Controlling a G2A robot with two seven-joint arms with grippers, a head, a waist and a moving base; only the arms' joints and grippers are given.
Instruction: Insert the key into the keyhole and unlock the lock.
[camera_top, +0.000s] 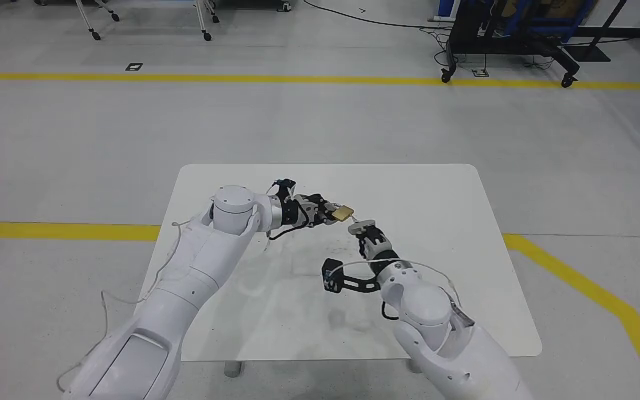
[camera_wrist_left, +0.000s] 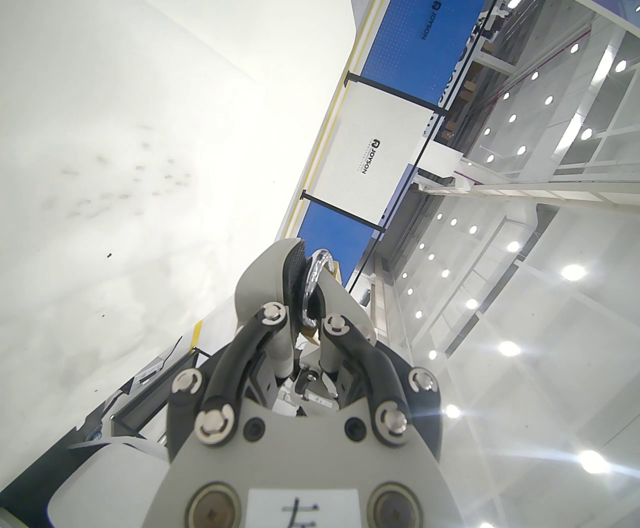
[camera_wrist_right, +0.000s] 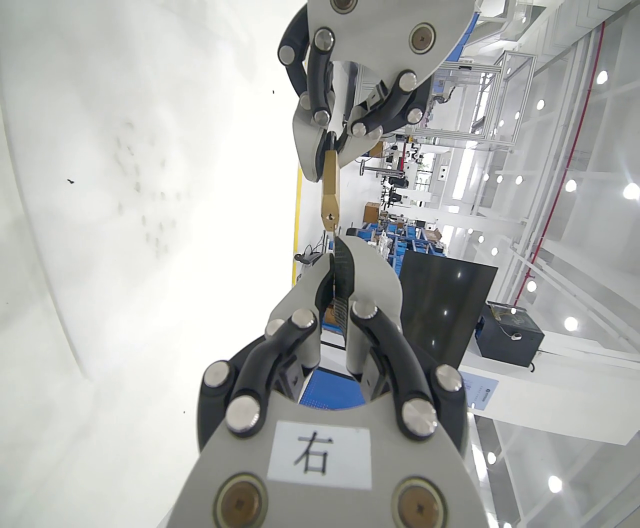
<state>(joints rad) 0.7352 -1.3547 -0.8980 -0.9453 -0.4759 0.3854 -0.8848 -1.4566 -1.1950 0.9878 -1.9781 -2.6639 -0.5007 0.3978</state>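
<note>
Lock (camera_wrist_right: 330, 190) hangs in the air above the middle of the white table (camera_top: 450, 300), a small flat-sided block of yellow brass with bevelled corners and a curved, polished steel shackle (camera_wrist_left: 314, 280). The left gripper (camera_wrist_left: 311, 295) is clamped on that shackle, its pale, rounded fingers (camera_wrist_left: 260, 280) pressing it between black ribbed pads, so the lock's body sticks out beyond the fingertips. In the right wrist view the narrow end face of the brass body points at the camera, with the small round keyhole (camera_wrist_right: 330, 217) set in it. The right gripper (camera_wrist_right: 336, 250) sits just beside that face, in line with it, its two smooth grey fingers (camera_wrist_right: 372, 280) pinched together on the key (camera_wrist_right: 333, 235). Of the key, just a thin sliver shows at the tips, reaching to the keyhole; its shape is too small to make out. From the top view the two grippers meet nose to nose, the lock between them. The matt tabletop carries faint grey smudges and a few dark specks.
</note>
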